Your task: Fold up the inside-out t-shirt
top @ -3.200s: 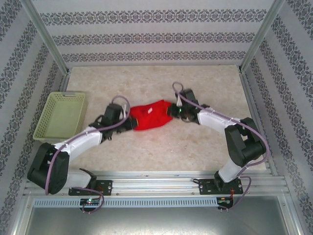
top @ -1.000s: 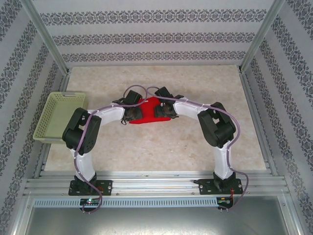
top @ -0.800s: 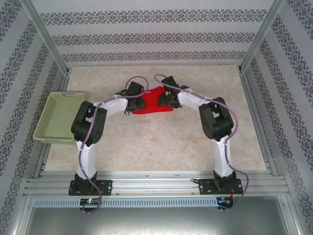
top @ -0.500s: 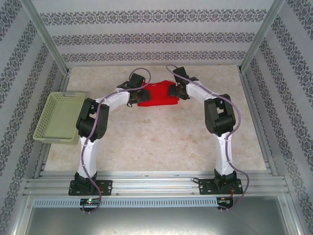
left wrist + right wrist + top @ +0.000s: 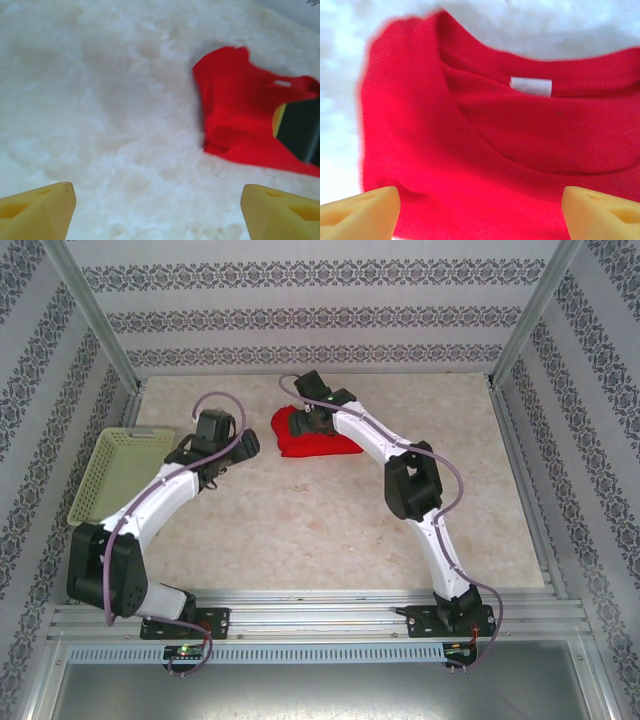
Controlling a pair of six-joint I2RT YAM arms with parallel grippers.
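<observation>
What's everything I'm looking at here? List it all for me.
t-shirt: one, red, far middle of the table
basket: one, pale green, table's left edge
table: one, beige marbled, under everything
walls: three, white with grey patterned bands, around the table
arms: two, white and black, bolted at the near edge
left gripper: one, yellow-tipped, open, over bare table beside the t-shirt
right gripper: one, yellow-tipped, open, above the t-shirt's collar

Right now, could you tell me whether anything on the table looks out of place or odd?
Nothing looks spilled or damaged. The red t-shirt lies as a lopsided bundle on the far side of the table, its left end bulging, white neck label showing.
</observation>
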